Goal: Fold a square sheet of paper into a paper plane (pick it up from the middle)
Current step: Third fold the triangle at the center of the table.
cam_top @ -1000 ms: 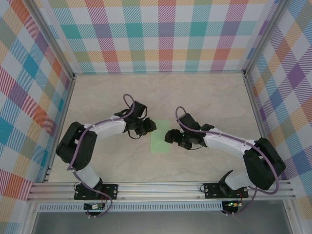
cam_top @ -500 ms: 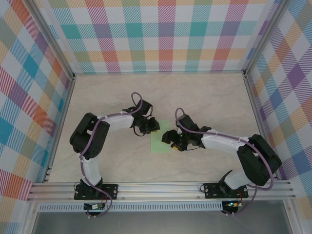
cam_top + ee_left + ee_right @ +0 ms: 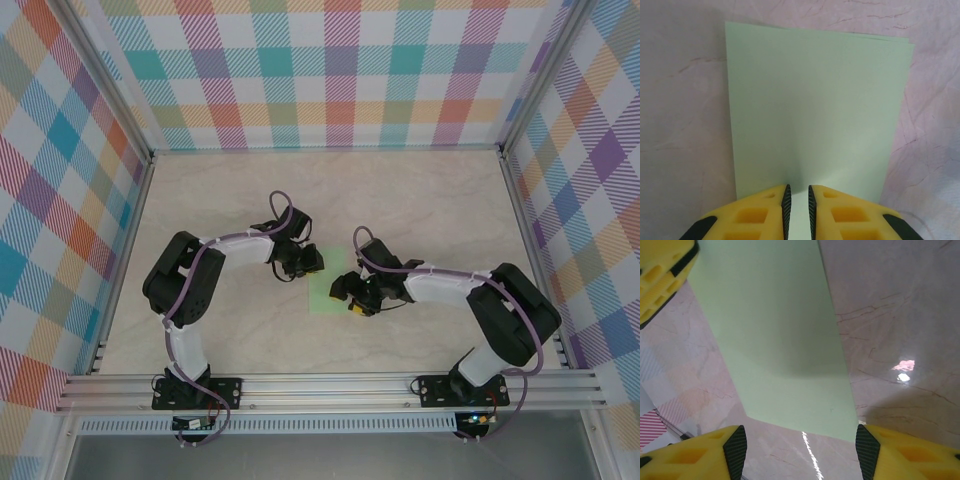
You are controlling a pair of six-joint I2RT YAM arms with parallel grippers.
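The square sheet of paper [image 3: 330, 290] is pale green and lies mid-table as a narrow rectangle; doubled edges show at a far corner in the left wrist view. My left gripper [image 3: 310, 264] sits at its upper-left corner. In the left wrist view the paper [image 3: 815, 110] stretches away from the left gripper [image 3: 797, 210], whose jaws are nearly together with pale paper showing in the narrow gap. My right gripper [image 3: 350, 300] hovers over the sheet's right edge. Its jaws [image 3: 797, 452] stand wide apart above the paper [image 3: 775, 340], holding nothing.
The tabletop [image 3: 430, 200] is pale marble-patterned. Checkered walls [image 3: 330, 70] and aluminium posts close it in on three sides. A yellow finger of the left gripper [image 3: 660, 280] shows in the corner of the right wrist view. Bare table lies behind both arms.
The left arm's elbow swung inward and its gripper came down onto the paper's corner. The right gripper slid left over the sheet, and its jaws narrowed somewhat.
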